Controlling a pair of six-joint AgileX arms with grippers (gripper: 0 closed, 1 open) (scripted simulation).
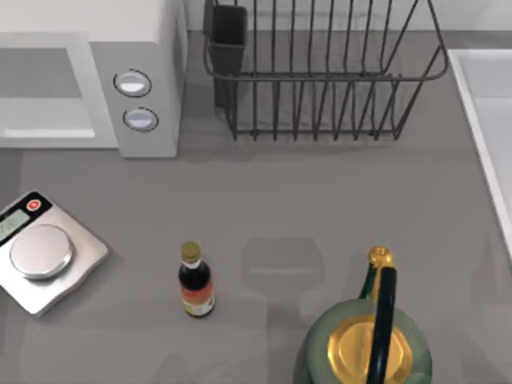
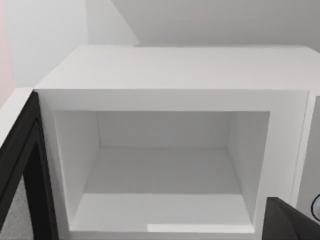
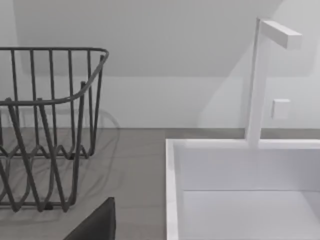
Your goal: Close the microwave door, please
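The white microwave [image 1: 148, 48] stands at the table's back left, with two round knobs [image 1: 133, 82] on its panel. Its cavity [image 2: 160, 165] is open and empty in the left wrist view. The microwave door [image 2: 17, 175] is swung out at the cavity's side, showing a dark inner frame and a speckled grey window. A dark part of my left gripper [image 2: 290, 222] shows in front of the microwave, near the panel side. A dark part of my right gripper [image 3: 97, 225] shows off to the right, facing the dish rack and sink.
A silver kitchen scale [image 1: 40, 252] lies front left. A small dark bottle [image 1: 195, 282] stands front centre and a green-and-gold kettle [image 1: 370, 344] front right. A wire dish rack [image 1: 320, 72] sits at the back, with a white sink [image 1: 484, 104] and faucet [image 3: 257, 80] on the right.
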